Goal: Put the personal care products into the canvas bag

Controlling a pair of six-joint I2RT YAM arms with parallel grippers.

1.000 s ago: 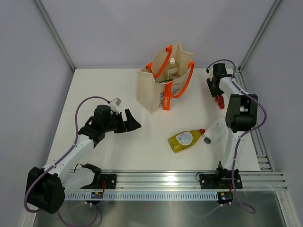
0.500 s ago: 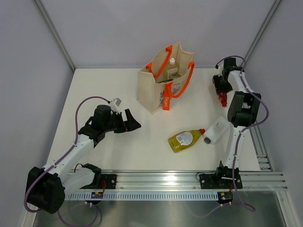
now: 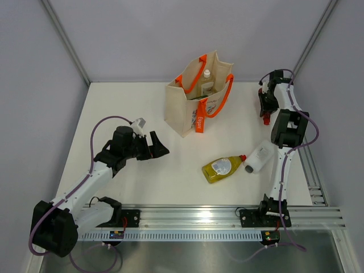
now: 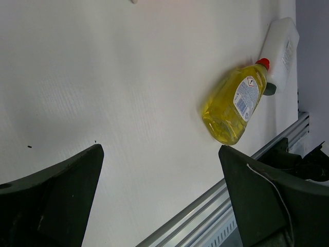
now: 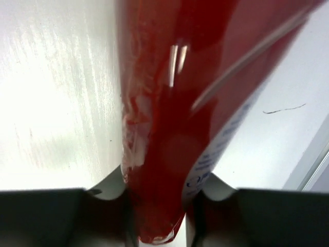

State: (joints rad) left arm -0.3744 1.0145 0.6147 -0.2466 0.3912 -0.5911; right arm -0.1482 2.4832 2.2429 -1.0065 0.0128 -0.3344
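Grip on red bottle at far right corner

Right gripper (image 3: 264, 106) sits by the tabletop's (image 3: 122, 105) far right corner, close to the right edge. Its fingers (image 5: 109, 188) are drawn in against both sides of the red bottle (image 5: 172, 118), which fills the right wrist view and runs down between them. From above only a small red end of that bottle (image 3: 264, 119) shows below the gripper. Whether the bottle rests on the tabletop or is lifted off it cannot be told.

Left gripper (image 3: 160, 145) hangs over the left half of the tabletop, about midway between the near and far edges. Its jaws are spread wide and hold nothing, and in the left wrist view the bare surface shows between the two fingers (image 4: 56, 195).

The bag (image 3: 193, 108) stands upright near the middle of the far edge, mouth open, with its orange handles up. A clear bottle (image 3: 207, 75) with a white cap stands inside it.

The yellow bottle (image 3: 223, 168) lies on its side right of centre, toward the near edge, with its red cap pointing at the right edge. The white bottle (image 3: 259, 157) lies just beside that cap, closer to the right edge, with its dark cap at the end nearer the near edge.
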